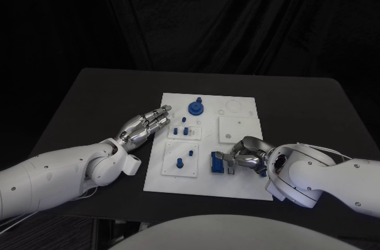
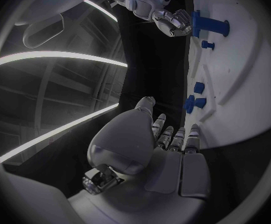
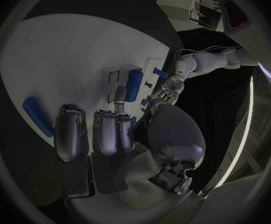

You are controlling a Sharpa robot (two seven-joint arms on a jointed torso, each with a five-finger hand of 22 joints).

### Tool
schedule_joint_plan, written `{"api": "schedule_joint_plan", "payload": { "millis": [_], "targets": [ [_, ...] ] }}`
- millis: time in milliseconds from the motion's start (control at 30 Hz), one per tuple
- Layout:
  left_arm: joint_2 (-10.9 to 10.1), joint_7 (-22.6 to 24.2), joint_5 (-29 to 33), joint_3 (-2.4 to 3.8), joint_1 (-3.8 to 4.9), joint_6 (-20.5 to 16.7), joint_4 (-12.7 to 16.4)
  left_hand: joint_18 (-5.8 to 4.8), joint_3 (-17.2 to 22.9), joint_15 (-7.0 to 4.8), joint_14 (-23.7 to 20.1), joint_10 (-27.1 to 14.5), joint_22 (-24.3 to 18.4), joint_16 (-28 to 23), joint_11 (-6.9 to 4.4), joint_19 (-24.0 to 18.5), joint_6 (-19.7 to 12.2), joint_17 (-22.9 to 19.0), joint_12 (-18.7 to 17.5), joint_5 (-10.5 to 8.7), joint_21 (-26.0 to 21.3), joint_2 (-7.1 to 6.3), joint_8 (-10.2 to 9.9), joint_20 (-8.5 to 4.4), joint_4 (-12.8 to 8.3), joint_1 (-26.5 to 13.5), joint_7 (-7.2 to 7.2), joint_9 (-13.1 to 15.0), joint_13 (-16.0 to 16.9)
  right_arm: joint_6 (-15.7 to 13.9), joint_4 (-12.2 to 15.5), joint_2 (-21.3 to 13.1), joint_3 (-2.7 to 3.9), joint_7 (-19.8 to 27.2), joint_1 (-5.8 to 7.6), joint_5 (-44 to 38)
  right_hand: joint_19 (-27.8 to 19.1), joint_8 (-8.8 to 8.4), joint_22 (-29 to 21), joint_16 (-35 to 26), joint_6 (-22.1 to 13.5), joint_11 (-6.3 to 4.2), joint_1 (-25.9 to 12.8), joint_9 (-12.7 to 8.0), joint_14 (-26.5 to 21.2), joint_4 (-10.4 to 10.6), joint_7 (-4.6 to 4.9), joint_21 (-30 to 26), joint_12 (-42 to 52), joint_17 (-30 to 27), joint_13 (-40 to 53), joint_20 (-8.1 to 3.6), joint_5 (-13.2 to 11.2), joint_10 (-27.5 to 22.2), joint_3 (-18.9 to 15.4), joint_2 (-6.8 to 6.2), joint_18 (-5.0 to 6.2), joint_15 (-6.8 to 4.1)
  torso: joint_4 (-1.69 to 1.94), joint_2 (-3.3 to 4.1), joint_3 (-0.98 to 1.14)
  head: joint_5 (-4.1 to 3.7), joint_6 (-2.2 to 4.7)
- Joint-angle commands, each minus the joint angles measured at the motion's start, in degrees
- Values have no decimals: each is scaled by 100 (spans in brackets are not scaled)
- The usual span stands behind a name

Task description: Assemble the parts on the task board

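Task board (image 1: 238, 187) near edge lies bare (upright blue parts (image 1: 194, 106) crowd the far left).

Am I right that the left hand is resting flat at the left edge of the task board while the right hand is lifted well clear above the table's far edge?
Not quite. The left hand hovers at the left edge of the task board rather than resting flat, and the right hand is not at the table's far edge: the head view shows it low over the board's near right part, beside a blue part.

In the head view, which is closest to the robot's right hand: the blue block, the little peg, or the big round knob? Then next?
1. Blue block, right beside the right hand.
2. Little peg, on the board's near left plate.
3. Big round knob, at the far edge.
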Motion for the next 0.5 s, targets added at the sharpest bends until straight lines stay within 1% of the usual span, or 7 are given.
{"api": "schedule_joint_plan", "payload": {
  "millis": [33, 167, 300, 333, 367, 400, 500],
  "targets": [
    [21, 74, 3, 0, -18, 81, -6, -2, -2, 13, -2, -10, -3, -21, 38, -2, -7, -6, -1, 24, -7, 57, 22, 51, -47, 5, 19, 3, 5, 43, 1, 8, 1, 94, -14, -35, 352, -20, 1245, -22, -11, 32, -115, -10, 366, 2, 17, -39, 15, 66, 1510, 43, -220, 607, -155, 39, 16, 58, -3, -2, -1, -3, -1],
    [29, 68, 3, 0, -23, 92, -15, -2, -2, 13, -2, -10, -3, -21, 38, -2, -7, -6, -1, 24, -7, 57, 22, 51, -47, 5, 19, 3, 5, -4, -3, 4, 1, 140, -14, -35, 349, -20, 1242, -23, -9, 34, -163, -14, 364, 2, 18, -49, 15, 54, 1510, 46, -340, 607, -258, 105, 18, 60, -2, -3, 1, 0, -1],
    [32, 63, 3, 0, -29, 99, -20, -2, -2, 13, -2, -10, -3, -21, 38, -2, -7, -6, -1, 24, -7, 57, 22, 51, -47, 5, 19, 3, 5, -55, 6, -20, 1, 207, -14, -35, 346, -14, 1239, -25, -1, 34, -152, -13, 362, -5, 16, -58, 15, 47, 1510, 46, -331, 607, -282, 141, 20, 60, 1, -1, 2, 6, -1],
    [32, 63, 3, 0, -30, 100, -21, -2, -2, 13, -2, -10, -3, -21, 38, -2, -7, -6, -1, 24, -7, 57, 22, 51, -47, 5, 19, 3, 5, -77, 11, -29, 1, 234, -14, -35, 347, -8, 1240, -20, 4, 32, -97, -11, 364, -8, 14, -55, 15, 54, 1510, 46, -273, 607, -295, 165, 20, 59, 1, -1, 2, 9, -1],
    [32, 64, 3, 0, -31, 101, -21, -4, 5, 22, -2, -15, -4, -21, 41, -2, -10, -6, -3, 23, -8, 63, 21, 55, -53, 4, 27, 2, 4, -104, 18, -40, 1, 264, -14, -35, 347, -8, 1240, -20, 4, 32, -97, -11, 364, -8, 14, -55, 15, 54, 1510, 46, -273, 607, -295, 165, 20, 59, 1, -2, 2, 12, -1],
    [31, 64, 3, 0, -33, 101, -20, -4, 5, 22, -2, -15, -4, -21, 41, -2, -10, -6, -3, 23, -8, 63, 21, 55, -53, 4, 27, 2, 4, -154, 34, -63, 1, 317, -14, -35, 346, 5, 1239, -20, 13, 27, 35, -6, 362, -12, 9, -61, 15, 47, 1510, 43, -159, 607, -320, 196, 21, 58, 3, -1, 2, 16, -1],
    [18, 62, 3, 0, -38, 100, -13, -4, 5, 22, -2, -15, -4, -21, 41, -2, -10, -6, -3, 23, -8, 63, 21, 55, -53, 4, 27, 2, 4, -281, 101, -160, 3, 461, -12, -36, 357, 31, 1249, -6, 27, 17, 337, 4, 367, -40, -5, -31, 15, 70, 1510, 36, 91, 607, -339, 206, 14, 47, 0, 1, 3, 26, -1]
  ]
}}
